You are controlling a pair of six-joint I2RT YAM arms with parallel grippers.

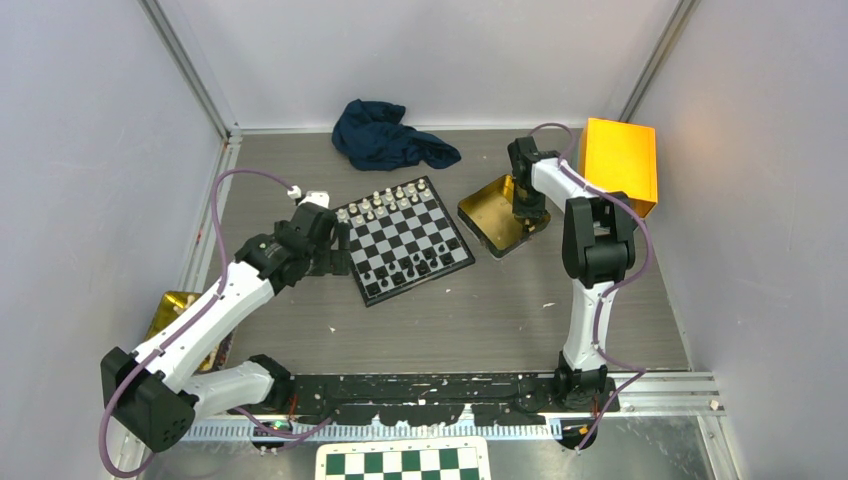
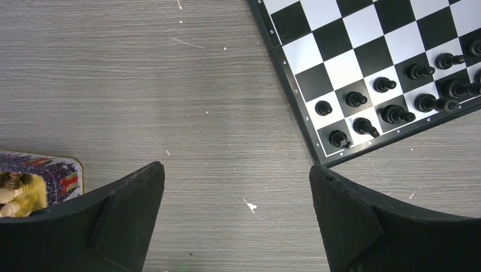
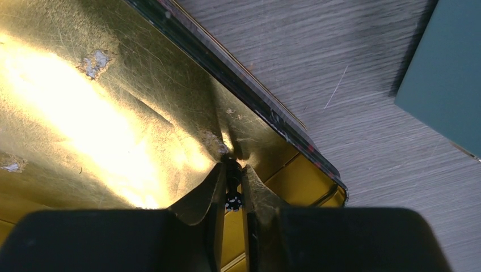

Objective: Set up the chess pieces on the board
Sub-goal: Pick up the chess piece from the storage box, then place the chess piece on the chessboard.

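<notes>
The board [image 1: 436,222] lies in the middle of the table, with silvery-white chess pieces [image 1: 385,203] along its far edge and black chess pieces [image 1: 405,270] along its near edge. In the left wrist view the black pieces [image 2: 391,113] stand in two rows at the board's corner [image 2: 363,34]. My left gripper [image 2: 237,170] hangs open over bare table just left of that corner. My right gripper [image 3: 232,167] reaches down into a gold tin [image 3: 113,113] and is shut on a small black chess piece [image 3: 231,187] held upright between its fingers.
A dark blue cloth [image 1: 390,135] lies behind the board. An orange box [image 1: 622,160] stands at the back right beside the gold tin [image 1: 490,215]. A second tin [image 2: 57,175] with pale pieces sits at the left. A green-and-white checkered board [image 1: 402,460] lies at the near edge.
</notes>
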